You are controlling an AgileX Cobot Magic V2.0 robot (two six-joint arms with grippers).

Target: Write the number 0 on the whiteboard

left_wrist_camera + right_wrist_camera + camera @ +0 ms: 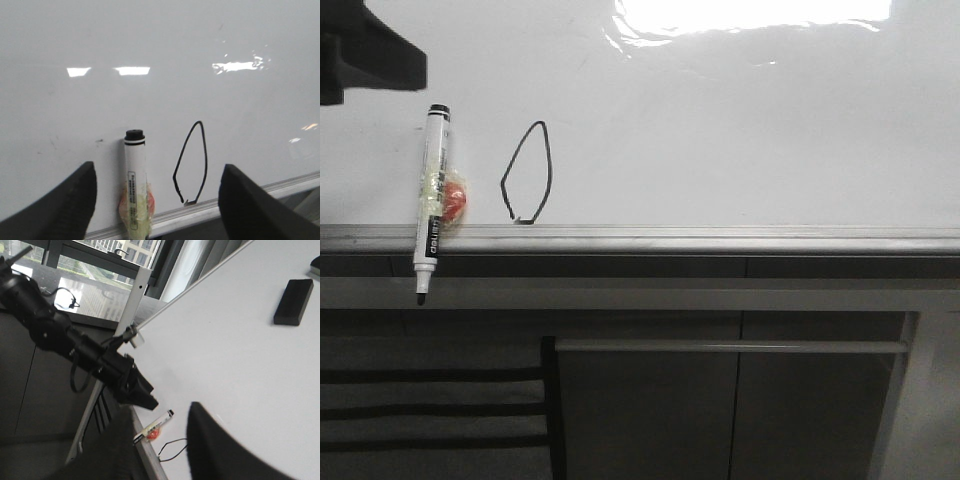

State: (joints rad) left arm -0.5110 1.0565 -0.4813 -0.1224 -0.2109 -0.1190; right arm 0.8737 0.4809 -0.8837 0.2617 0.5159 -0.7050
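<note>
The whiteboard (740, 130) fills the upper front view, with a grey rail (720, 240) along its lower edge. The number 0 (528, 172) is a thin black loop just above the rail; it also shows in the left wrist view (191, 162). A white marker (431, 200) stands upright left of it, stuck to the board with tape and a red blob (453, 200), tip hanging below the rail. My left gripper (159, 170) is open and empty, back from the board, the marker (135, 175) between its fingers (70, 200). My right gripper (160, 440) is open and empty, far off.
A black eraser (293, 301) sits on the whiteboard far from the marker. My left arm (90, 360) reaches in above the marker (155, 424). Below the rail are grey cabinet panels (650, 410) and a dark chair back (430, 400). Glare (750, 15) lies along the board's top.
</note>
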